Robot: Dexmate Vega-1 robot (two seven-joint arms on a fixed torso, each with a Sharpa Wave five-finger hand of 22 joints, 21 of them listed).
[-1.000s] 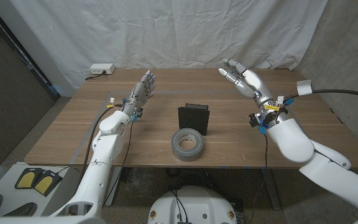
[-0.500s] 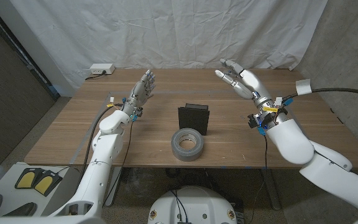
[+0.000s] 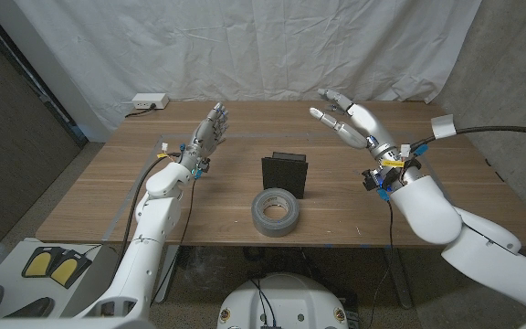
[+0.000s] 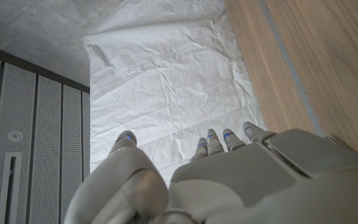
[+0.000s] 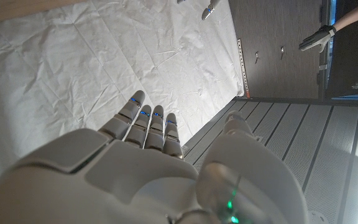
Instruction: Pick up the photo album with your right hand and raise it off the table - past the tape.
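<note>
One photo album (image 3: 285,175) stands upright at the middle of the bench (image 3: 89,196). One roll of grey tape (image 3: 276,212) lies just in front of it, toward the near edge. One white box (image 3: 149,101) sits at the far left corner. Two robot hands are raised, left hand (image 3: 210,130) and right hand (image 3: 352,121).

Tape (image 3: 275,212) possibly hides album's (image 3: 284,175) base.
</note>
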